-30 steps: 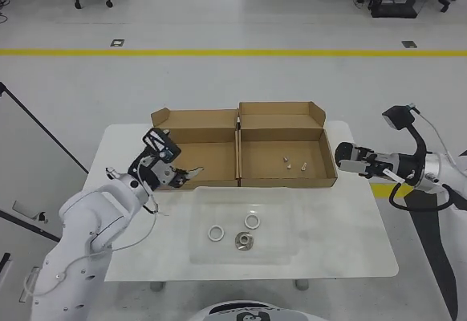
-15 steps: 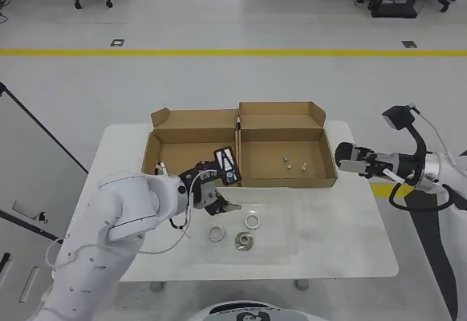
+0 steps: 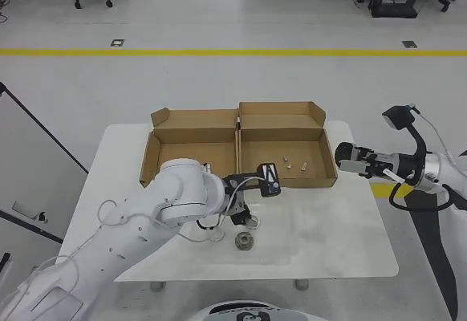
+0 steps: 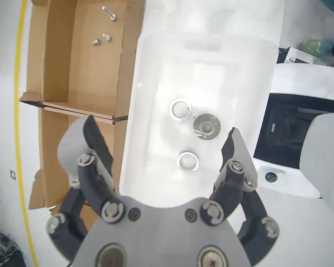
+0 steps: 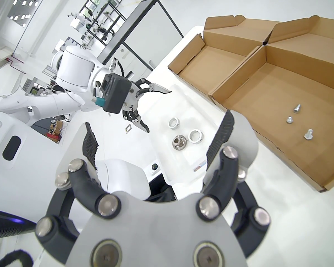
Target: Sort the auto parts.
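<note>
The left gripper (image 4: 160, 129) is spread wide above the tray (image 4: 153, 56), at lower centre of the top view; the nearest ring (image 4: 187, 161) is seen lying flat beneath and between its jaws; the right gripper (image 3: 343, 158), also spread and empty, is placed well apart at mid right.

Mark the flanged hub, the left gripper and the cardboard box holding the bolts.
flanged hub (image 4: 206, 126), left wrist view, on its centre bore.
left gripper (image 4: 160, 127), left wrist view, midway between its open fingertips.
cardboard box (image 4: 82, 70), left wrist view, on its bare floor.
</note>
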